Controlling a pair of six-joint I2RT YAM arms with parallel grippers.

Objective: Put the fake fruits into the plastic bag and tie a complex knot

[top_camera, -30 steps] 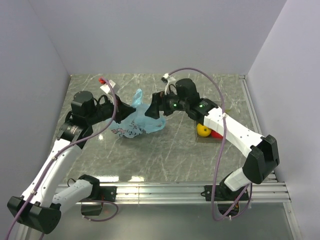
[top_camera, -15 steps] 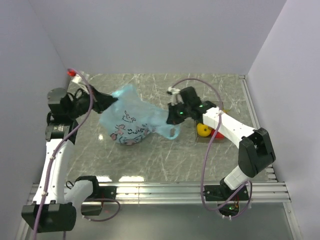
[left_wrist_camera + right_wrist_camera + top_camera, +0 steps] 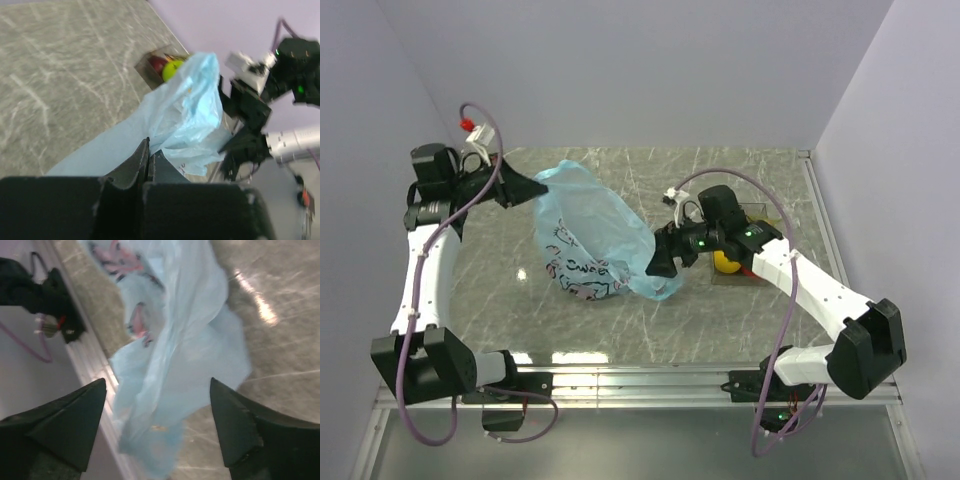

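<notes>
- The left gripper, in the upper left of the frame, pinches a corner of the bag.
- The rest of the bag hangs mid-frame from the left gripper.
- The right gripper has its fingers spread wide at the bag's lower right edge.
- A yellow fruit and a red fruit lie in the tray, right of centre.

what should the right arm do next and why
Probably close the right gripper on the plastic bag: its jaws stand wide open with the bag's loose edge between them, while the left gripper pinches the far end.
</notes>
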